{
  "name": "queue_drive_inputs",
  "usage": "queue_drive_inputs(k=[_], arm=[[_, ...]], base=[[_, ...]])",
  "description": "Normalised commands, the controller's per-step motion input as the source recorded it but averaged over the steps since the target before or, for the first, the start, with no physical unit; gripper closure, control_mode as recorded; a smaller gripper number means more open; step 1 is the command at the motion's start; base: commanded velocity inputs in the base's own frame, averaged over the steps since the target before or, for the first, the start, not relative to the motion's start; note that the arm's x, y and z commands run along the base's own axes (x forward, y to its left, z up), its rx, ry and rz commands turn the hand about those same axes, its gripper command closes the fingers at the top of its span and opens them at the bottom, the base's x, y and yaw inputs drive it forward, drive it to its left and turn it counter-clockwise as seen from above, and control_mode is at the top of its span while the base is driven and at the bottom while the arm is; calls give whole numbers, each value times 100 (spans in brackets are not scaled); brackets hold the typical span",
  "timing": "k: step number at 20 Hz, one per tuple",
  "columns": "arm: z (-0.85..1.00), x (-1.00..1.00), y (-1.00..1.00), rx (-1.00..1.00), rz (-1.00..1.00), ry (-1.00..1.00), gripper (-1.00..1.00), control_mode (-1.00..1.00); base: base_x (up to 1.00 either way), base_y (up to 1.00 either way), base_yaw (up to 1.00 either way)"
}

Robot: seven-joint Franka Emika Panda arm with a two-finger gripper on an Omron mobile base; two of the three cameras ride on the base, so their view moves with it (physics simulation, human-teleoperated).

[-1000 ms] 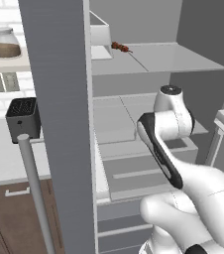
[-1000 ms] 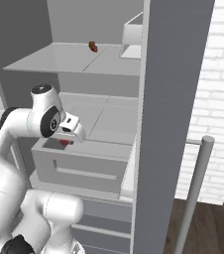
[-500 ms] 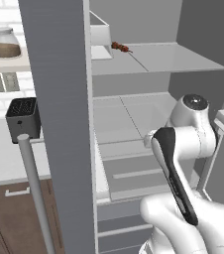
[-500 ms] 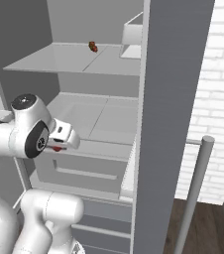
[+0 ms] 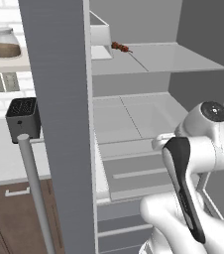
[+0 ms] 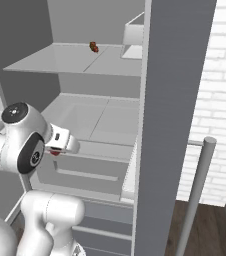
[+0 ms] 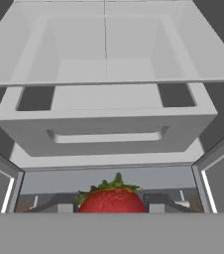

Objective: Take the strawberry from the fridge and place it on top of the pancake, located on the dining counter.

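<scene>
My gripper (image 7: pixel 112 206) is shut on the strawberry (image 7: pixel 112 199), a bright-red berry with green leaves that sits between the fingers low in the hand view. In the right base view the strawberry (image 6: pixel 55 152) is a small red spot under the white hand, with the gripper (image 6: pixel 58 149) out in front of the open fridge (image 6: pixel 100 112), level with its lower shelf. The hand looks into the fridge at a pale grey drawer (image 7: pixel 104 124) under a shelf. The pancake and the dining counter are out of view.
A longer reddish-brown food item (image 5: pixel 120 47) lies on the upper fridge shelf beside a white box (image 5: pixel 100 37). The open grey fridge door (image 5: pixel 59 99) with its silver bar handle (image 5: pixel 34 188) stands on one side. A black toaster (image 5: pixel 22 117) and a jar (image 5: pixel 6 43) stand beyond the door.
The arm has drawn back out of the fridge, swinging right in the left base view and left in the right base view. The strawberry stays in the grip.
</scene>
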Motion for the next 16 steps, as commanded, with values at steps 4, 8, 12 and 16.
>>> queue_drive_inputs(k=[4,8,12,16], arm=[[25,0,0,0,0,15,100,-100],[19,0,0,0,0,21,100,-100],[0,-7,0,0,0,3,100,-100],[0,0,0,0,2,0,100,-100]], base=[[0,0,0],[0,0,0],[0,0,0],[0,0,0]])
